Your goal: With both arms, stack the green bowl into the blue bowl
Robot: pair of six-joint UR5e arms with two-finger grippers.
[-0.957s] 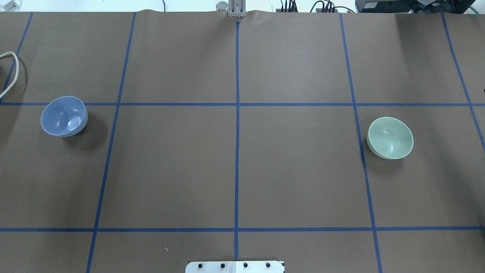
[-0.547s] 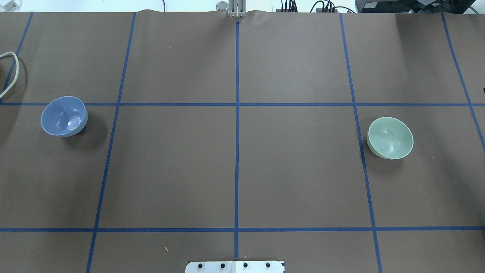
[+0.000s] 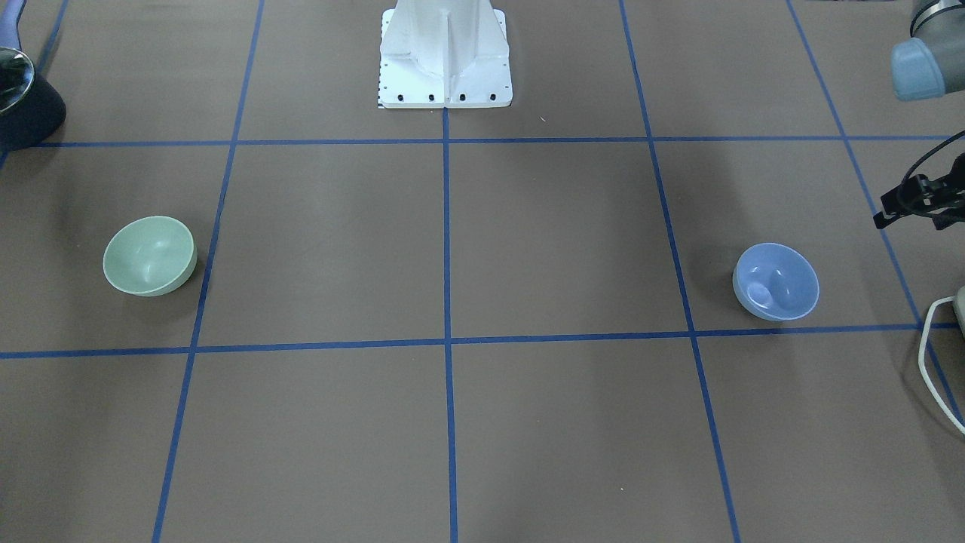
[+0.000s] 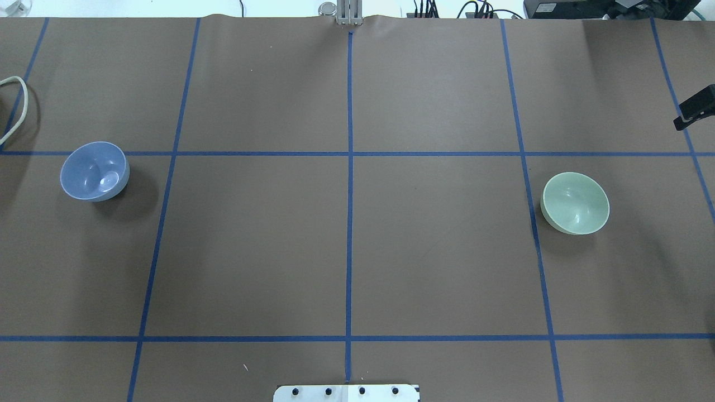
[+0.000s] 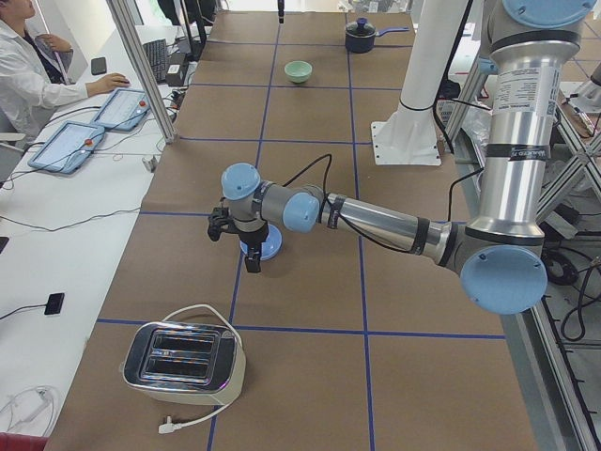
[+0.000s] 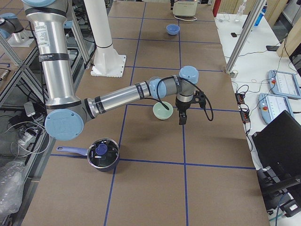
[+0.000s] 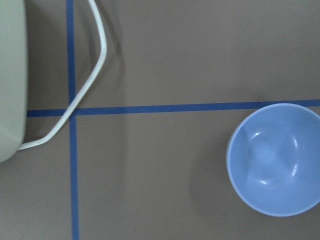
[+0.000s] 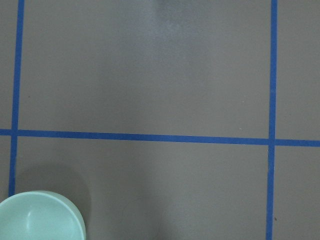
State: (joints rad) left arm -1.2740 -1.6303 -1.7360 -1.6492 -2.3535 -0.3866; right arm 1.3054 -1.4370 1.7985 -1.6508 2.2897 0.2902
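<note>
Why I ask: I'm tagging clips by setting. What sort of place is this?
Probably a robotics lab: the left arm and right arm reach over a table gridded with blue tape, and an operator sits at tablets beside it.

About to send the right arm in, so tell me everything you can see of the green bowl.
The green bowl is small, round and pale mint, plain, with a smooth glossy look like plastic. It stands mouth up and empty, with highlights shining inside. It rests on the brown table, out on the robot's right side, close beside a blue tape line but not on it. Only the table touches it.
</note>
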